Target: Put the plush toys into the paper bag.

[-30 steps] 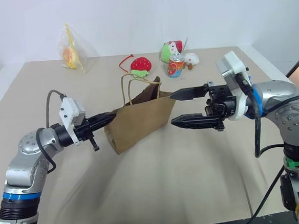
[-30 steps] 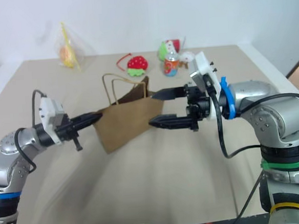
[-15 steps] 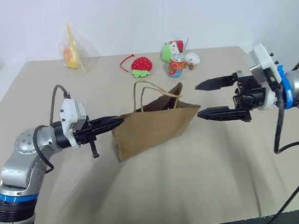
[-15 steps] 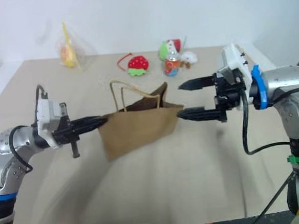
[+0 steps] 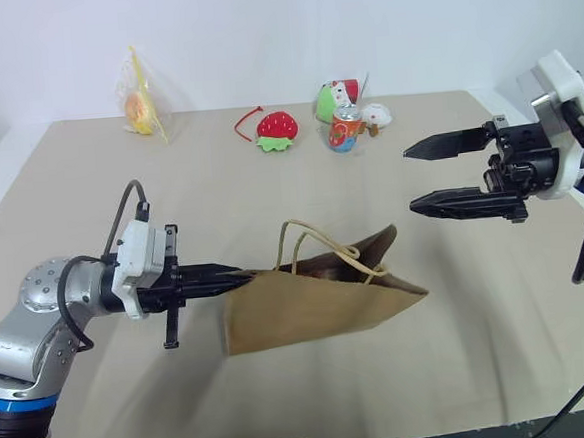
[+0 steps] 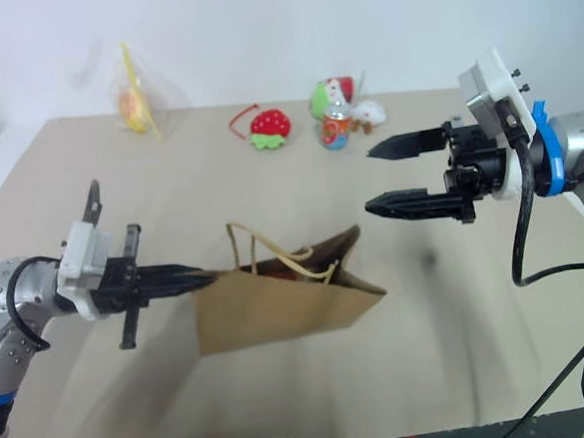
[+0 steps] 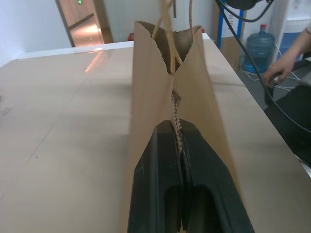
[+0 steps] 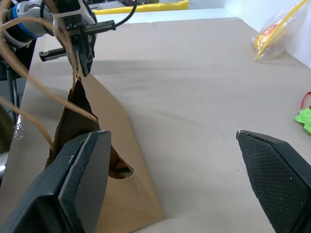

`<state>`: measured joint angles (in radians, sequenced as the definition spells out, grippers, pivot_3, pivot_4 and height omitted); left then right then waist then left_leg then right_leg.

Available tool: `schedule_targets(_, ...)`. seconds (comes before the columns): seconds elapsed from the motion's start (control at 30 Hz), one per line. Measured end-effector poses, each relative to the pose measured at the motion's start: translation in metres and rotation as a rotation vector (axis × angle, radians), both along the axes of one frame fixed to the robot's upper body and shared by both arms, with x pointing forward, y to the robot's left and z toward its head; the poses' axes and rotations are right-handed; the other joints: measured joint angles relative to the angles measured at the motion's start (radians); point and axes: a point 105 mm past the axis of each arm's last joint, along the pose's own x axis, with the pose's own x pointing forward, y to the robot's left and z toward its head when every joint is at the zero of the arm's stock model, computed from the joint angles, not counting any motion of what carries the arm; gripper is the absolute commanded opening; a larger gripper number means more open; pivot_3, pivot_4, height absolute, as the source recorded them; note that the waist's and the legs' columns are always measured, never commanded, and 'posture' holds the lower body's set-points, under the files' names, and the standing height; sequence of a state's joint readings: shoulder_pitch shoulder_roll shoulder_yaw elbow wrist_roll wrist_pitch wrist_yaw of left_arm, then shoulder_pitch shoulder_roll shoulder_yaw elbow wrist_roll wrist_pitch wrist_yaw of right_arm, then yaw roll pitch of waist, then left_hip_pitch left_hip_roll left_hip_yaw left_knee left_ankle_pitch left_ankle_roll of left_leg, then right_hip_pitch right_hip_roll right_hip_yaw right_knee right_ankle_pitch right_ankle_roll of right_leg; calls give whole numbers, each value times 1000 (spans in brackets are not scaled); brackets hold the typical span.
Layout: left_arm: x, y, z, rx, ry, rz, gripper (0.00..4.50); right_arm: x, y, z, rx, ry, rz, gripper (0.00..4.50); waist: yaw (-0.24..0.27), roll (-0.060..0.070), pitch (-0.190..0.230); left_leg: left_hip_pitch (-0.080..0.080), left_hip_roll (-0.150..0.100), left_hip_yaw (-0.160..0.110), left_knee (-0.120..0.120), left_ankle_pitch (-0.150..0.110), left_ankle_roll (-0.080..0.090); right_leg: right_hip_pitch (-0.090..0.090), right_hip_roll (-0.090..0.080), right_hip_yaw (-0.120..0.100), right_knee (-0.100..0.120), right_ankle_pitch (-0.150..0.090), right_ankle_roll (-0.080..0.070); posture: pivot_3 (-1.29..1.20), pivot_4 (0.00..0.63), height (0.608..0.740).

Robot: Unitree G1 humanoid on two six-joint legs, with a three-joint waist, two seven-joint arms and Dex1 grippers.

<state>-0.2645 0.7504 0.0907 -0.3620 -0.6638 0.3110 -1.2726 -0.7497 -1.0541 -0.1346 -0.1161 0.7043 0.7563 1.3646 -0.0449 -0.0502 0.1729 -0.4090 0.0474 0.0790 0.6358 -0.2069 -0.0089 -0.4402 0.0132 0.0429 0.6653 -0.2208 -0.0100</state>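
The brown paper bag (image 5: 319, 312) is upright at the table's front middle, with its mouth and cord handles (image 5: 319, 252) turned upward. My left gripper (image 5: 238, 277) is shut on the left end of the bag's top rim, fingers level. My right gripper (image 5: 410, 180) hangs open well to the right of the bag's mouth and above the table, holding nothing. A dark brown shape (image 8: 119, 167) shows just inside the mouth. I cannot tell whether it is a plush toy.
At the back of the table sit a red strawberry plush (image 5: 276, 128), a drink can (image 5: 343, 132) with small white-and-green toys (image 5: 332, 98), and a clear yellowish plastic bag (image 5: 138, 99). A person's hand (image 7: 282, 73) shows beyond the table's front edge.
My left gripper has drawn the bag toward the front, and the bag has turned from slanted to nearly straight across. My right gripper has drawn off to the right and a little up, away from the bag's mouth.
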Motion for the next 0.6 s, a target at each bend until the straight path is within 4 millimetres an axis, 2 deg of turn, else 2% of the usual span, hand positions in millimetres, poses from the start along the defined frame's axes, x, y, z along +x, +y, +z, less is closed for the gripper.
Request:
schedule_targets(0.1,2,1,-20,70,8,-33,0,2,0,0,2,-7,-13,4479,0,0,0,0,0,0,0,0,0,0,0,0,0,0,0,0,150,740)
schedule_targets(0.2,2,0,-24,90,-3,-43,800,2,0,0,5,-8,-11,4500,1,0,0,0,0,0,0,0,0,0,-1,0,0,0,0,0,150,740)
schedule_targets(0.23,5,2,-26,99,0,-38,1415,1,2,0,6,-8,-4,4500,1,0,0,0,0,0,0,0,0,0,-1,0,0,0,0,0,150,740)
schedule_targets(0.27,5,3,-26,100,2,-35,1545,1,2,0,6,-9,-1,4500,1,0,0,0,0,0,0,0,0,0,-1,0,0,0,0,0,150,740)
schedule_targets(0.33,6,3,-27,99,5,-31,2113,0,3,0,6,-11,4,4500,1,0,0,0,0,0,0,0,0,0,0,0,0,0,0,0,150,740)
schedule_targets(0.37,11,3,-18,46,63,3,2408,-1,4,0,4,-13,9,4500,1,0,0,0,0,0,0,0,0,0,0,0,0,0,0,0,150,740)
schedule_targets(0.4,14,6,-9,25,65,24,3059,-1,4,0,5,-12,9,4500,1,0,0,-1,1,0,0,0,0,0,0,0,0,0,0,0,150,740)
schedule_targets(0.43,14,6,-9,24,64,24,3059,-1,4,0,5,-12,9,4500,0,0,0,0,0,0,0,0,0,0,0,0,0,0,0,0,150,740)
schedule_targets(0.47,15,8,2,2,66,45,3484,-1,4,-1,5,-11,8,4500,0,0,0,0,1,0,0,0,0,0,0,0,0,0,0,0,150,740)
schedule_targets(0.5,15,8,3,-2,67,47,3664,-1,4,-1,5,-10,8,4500,-1,0,0,0,1,0,0,0,0,0,0,0,0,0,0,0,150,740)
schedule_targets(0.57,9,10,20,-15,60,65,4369,0,3,-1,8,-12,7,4500,-2,0,0,0,1,0,0,0,0,0,0,0,0,0,0,0,150,740)
schedule_targets(0.6,5,10,27,-21,54,72,4369,2,1,-2,14,-10,1,4500,-2,0,0,-1,1,0,0,0,0,0,0,0,0,0,0,0,150,740)
